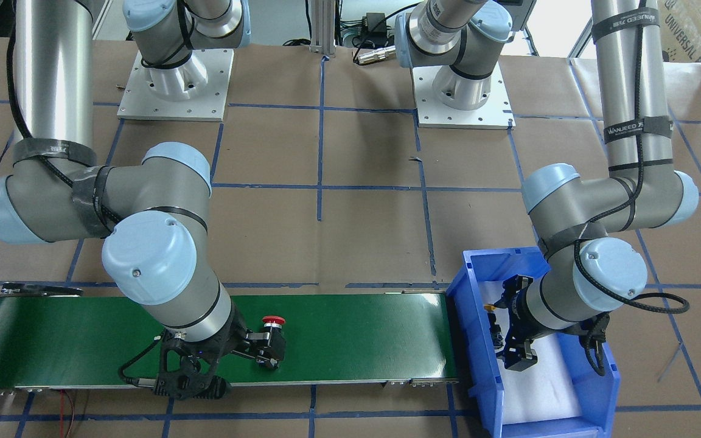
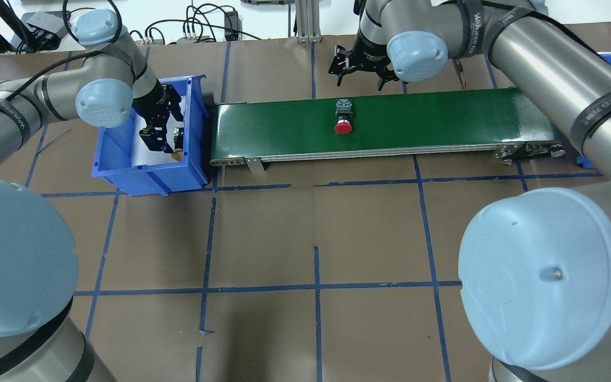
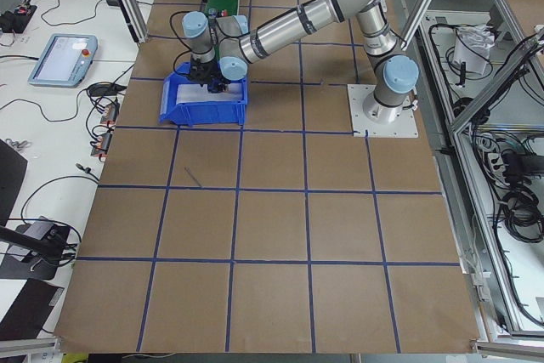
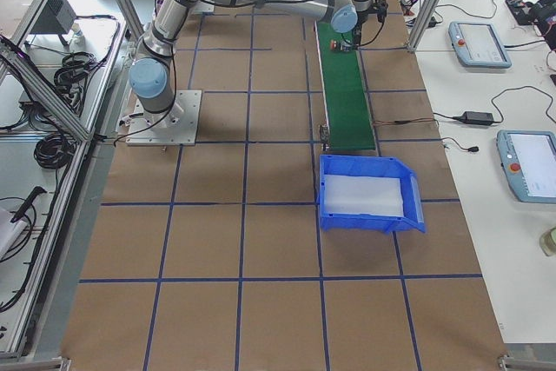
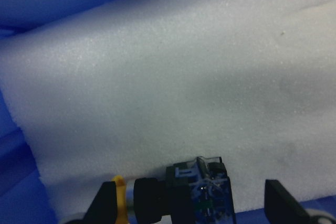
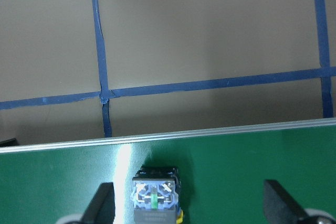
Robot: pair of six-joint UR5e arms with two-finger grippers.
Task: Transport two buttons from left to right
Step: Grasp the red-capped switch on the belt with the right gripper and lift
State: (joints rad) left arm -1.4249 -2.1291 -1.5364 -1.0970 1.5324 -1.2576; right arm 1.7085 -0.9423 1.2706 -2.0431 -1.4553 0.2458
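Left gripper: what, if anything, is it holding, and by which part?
Nothing held: the left gripper is open, its fingers either side of the yellow button, which lies on white foam.

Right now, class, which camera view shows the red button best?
Overhead exterior: the red button lies unobstructed on the green belt, cap and block visible. Front-facing shows mainly its cap; right wrist only its block end; side views, a speck at most; left wrist, nothing.

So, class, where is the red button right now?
In the overhead view the red button lies on the green conveyor belt, about mid-length, near the right gripper.
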